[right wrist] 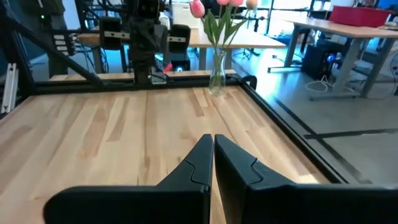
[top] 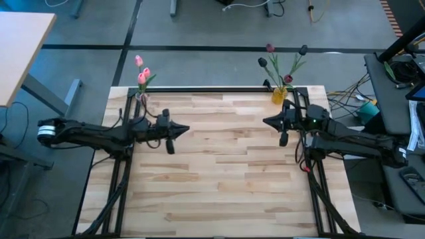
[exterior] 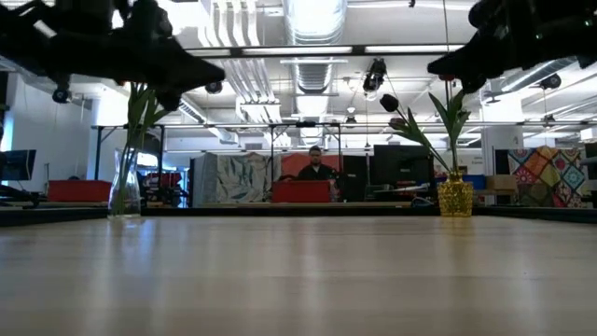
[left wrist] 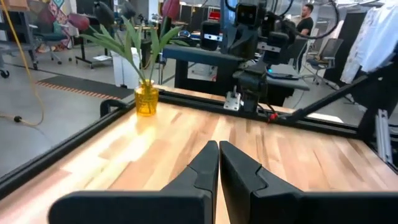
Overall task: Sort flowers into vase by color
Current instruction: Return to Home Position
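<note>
Left gripper [left wrist: 218, 144]: fingers pressed together with nothing between them. We see it raised over the left part of the table [top: 219, 172], pointing toward the middle.
Right gripper [right wrist: 213, 138]: likewise closed and empty, raised over the right part of the table. It faces the other gripper and is well apart from it.
Pink flowers [top: 142, 72]: standing upright in the clear vase [exterior: 124, 191] at the far left corner of the table.
Dark flowers [top: 263, 62]: standing in the yellow vase [exterior: 455, 197] at the far right corner, with their stems fanning outward.
Loose stems: we find none lying on the wood in any view.
Step in hand: we judge the sorting finished and the arms bound for their rest pose. Each colour sits in its own vase and neither gripper carries anything.
Next move: we think it calls for no grasp at all, only drawing each arm back toward its own side and folding it down.
Care needed: each vase stands near its arm's base, so we would keep elbows and wrists away from the leaning stems. A light brush could tip the narrow clear vase.
</note>
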`<action>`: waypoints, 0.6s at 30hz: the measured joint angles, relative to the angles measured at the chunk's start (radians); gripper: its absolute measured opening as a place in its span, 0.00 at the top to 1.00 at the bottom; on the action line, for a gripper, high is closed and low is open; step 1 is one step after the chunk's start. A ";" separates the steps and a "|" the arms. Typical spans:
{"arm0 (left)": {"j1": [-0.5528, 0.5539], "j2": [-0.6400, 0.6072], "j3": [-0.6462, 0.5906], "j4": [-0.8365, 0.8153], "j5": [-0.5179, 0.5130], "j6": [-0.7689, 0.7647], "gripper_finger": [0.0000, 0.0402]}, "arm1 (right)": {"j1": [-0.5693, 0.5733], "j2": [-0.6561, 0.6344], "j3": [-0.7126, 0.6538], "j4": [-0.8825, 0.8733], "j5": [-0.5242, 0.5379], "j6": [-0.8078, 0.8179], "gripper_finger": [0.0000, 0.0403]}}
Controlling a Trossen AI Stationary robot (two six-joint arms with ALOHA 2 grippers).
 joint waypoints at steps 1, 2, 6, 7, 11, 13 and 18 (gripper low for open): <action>-0.002 -0.027 -0.023 -0.001 0.000 0.002 1.00 | 0.000 -0.012 -0.020 0.016 0.000 0.000 0.98; -0.002 -0.054 -0.045 -0.001 0.000 0.003 1.00 | 0.000 -0.024 -0.041 0.035 0.000 0.001 0.98; -0.002 -0.164 -0.145 0.003 -0.016 -0.002 1.00 | 0.000 -0.079 -0.114 0.092 -0.001 0.023 0.98; -0.002 -0.190 -0.172 0.002 -0.018 -0.008 1.00 | 0.000 -0.093 -0.129 0.092 -0.001 0.028 0.98; -0.002 -0.292 -0.264 0.000 -0.045 -0.019 1.00 | 0.000 -0.156 -0.167 0.079 -0.029 0.036 0.98; -0.001 -0.339 -0.286 -0.031 -0.049 -0.019 1.00 | 0.000 -0.190 -0.172 0.042 -0.031 0.036 0.98; -0.001 -0.448 -0.286 -0.203 -0.065 -0.021 1.00 | 0.000 -0.293 -0.177 -0.057 -0.031 0.031 0.98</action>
